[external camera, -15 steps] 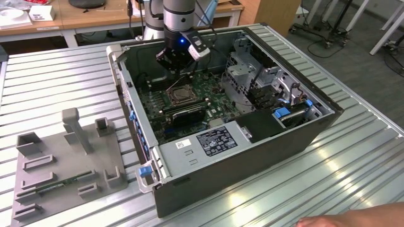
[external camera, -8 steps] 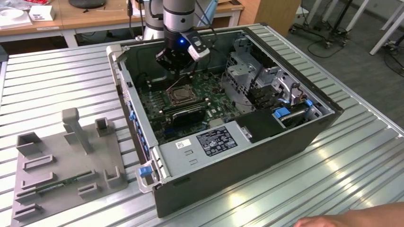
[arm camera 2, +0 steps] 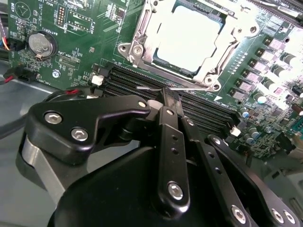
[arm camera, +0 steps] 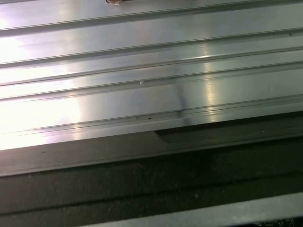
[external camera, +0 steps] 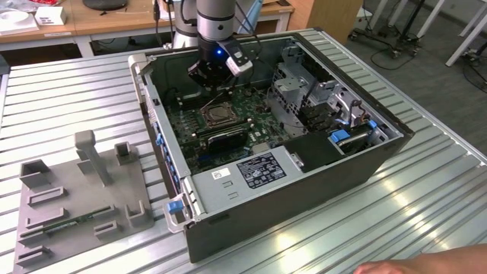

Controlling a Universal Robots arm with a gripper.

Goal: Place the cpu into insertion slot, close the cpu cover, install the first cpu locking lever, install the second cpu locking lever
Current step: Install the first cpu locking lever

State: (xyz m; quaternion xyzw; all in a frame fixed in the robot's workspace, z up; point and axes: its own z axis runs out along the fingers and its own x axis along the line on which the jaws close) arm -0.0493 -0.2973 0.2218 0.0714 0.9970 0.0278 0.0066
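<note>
Beneath me, a ribbed metal tabletop point(external camera: 68, 85) catching glare — wooden desks point(external camera: 114, 20) past it, grey floor point(external camera: 434, 68) with wheeled stands point(external camera: 396, 48) alongside.

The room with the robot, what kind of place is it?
Probably a robotics lab or workshop. A robot arm reaches into an open computer on a ribbed metal table, and cluttered desks stand behind it.
</note>
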